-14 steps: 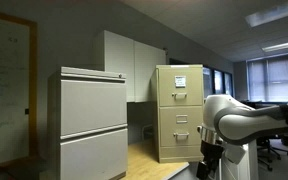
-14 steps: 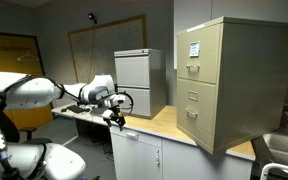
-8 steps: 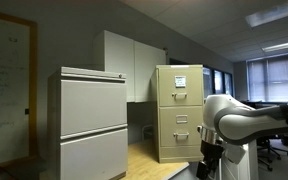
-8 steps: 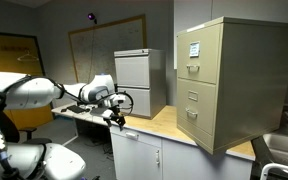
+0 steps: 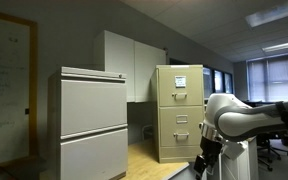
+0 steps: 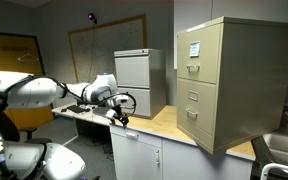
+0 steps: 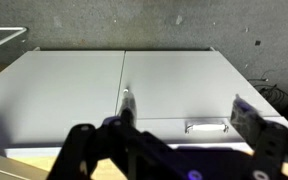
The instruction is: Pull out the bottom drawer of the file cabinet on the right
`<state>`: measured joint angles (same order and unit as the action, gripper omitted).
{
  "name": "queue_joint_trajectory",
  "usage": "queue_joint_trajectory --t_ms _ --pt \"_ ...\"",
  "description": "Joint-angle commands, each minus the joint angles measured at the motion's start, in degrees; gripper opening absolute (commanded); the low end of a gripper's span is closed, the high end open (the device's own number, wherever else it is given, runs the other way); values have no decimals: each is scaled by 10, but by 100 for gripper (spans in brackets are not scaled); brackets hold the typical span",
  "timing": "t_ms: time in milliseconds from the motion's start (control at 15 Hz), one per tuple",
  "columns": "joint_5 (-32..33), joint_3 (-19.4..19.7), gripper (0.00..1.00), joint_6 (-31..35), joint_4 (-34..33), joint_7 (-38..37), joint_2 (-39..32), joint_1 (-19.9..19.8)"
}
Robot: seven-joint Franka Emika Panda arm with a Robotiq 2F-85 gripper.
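The tan file cabinet (image 5: 179, 110) stands on the wooden counter, with a white paper sheet on its top drawer. It is large at the right in an exterior view (image 6: 234, 80). Its bottom drawer (image 5: 181, 146) (image 6: 198, 124) is shut, with a small metal pull. My gripper (image 5: 202, 165) (image 6: 121, 120) hangs over the counter's edge, well away from the cabinet. In the wrist view the gripper (image 7: 189, 115) is open and empty. It points at a pale grey double door with a small handle (image 7: 206, 126).
A wider light grey cabinet (image 5: 92, 120) (image 6: 139, 80) with two big drawer fronts stands on the same counter (image 6: 164, 125). A grey base cabinet (image 6: 139, 155) sits under the counter. A whiteboard hangs on the wall (image 6: 109, 45). Office chairs stand at the far right (image 5: 279, 148).
The arm has shifted slightly and the gripper has moved a little upward. The drawers have not moved.
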<state>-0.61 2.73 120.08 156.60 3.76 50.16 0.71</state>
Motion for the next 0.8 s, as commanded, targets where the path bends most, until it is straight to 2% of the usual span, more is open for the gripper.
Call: queue_joint_trajectory --t_ms 0,200,333,733 --pt "-11 59 100 49 -48 11 -40 -36" --pt "-44 121 100 97 -102 14 -87 -51" --pt "-89 161 100 125 -148 14 -131 -44" --pt "-307 251 100 157 -318 18 -308 5"
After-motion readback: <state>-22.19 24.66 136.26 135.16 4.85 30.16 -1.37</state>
